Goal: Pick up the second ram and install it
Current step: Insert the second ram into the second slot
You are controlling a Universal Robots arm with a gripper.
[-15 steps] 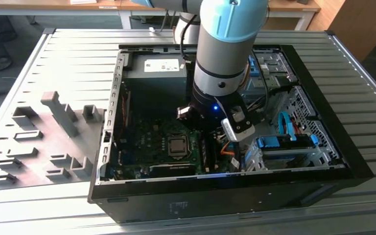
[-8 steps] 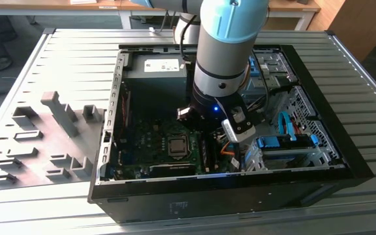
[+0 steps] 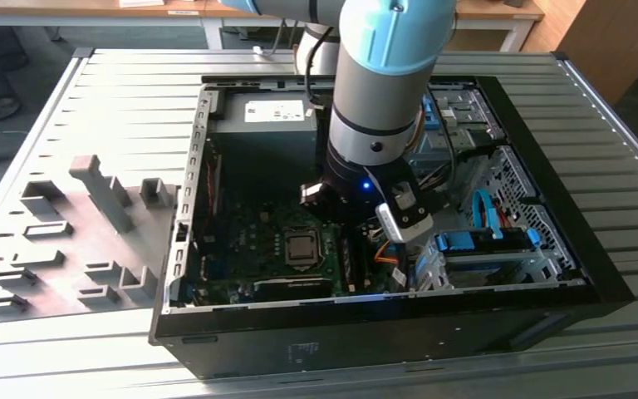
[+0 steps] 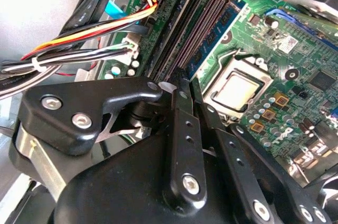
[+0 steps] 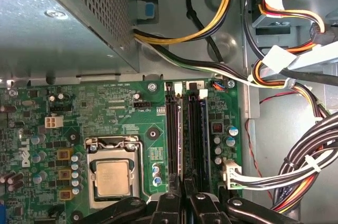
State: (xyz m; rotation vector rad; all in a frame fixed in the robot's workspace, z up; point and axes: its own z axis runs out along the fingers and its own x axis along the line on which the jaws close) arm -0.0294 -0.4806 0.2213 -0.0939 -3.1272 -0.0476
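The tool [image 5: 183, 184] is positioned inside the open computer case [image 3: 585, 274], which lies on the slatted table [image 3: 130, 100], and hangs directly over the bank of memory slots [image 5: 196, 129] beside the processor socket [image 5: 112, 174]. In both wrist views the tool's fingers [image 4: 183, 113] are drawn almost together, with only a narrow gap between them. A thin dark edge, taken to be the second ram [image 5: 186, 139], runs out of that gap in the first wrist view, so the tool is judged to be clamped on the board. The board's faces are hidden, and this grip is an inference. The step in hand is judged to be insertion: the pick-up is done and the board is at the slots. Whether it is seated cannot be told. Its long axis lies parallel to the slots and to the motherboard [image 5: 132, 123]. The board stands on edge, its contact edge presumably facing down into the slot. Completion calls for exact alignment with a single slot, straight downward pressure along the board's full length, and clearance from the cable bundle [image 5: 296, 166] near the slots. The grey fixture [image 3: 76, 241] stands on the table right beside the case.
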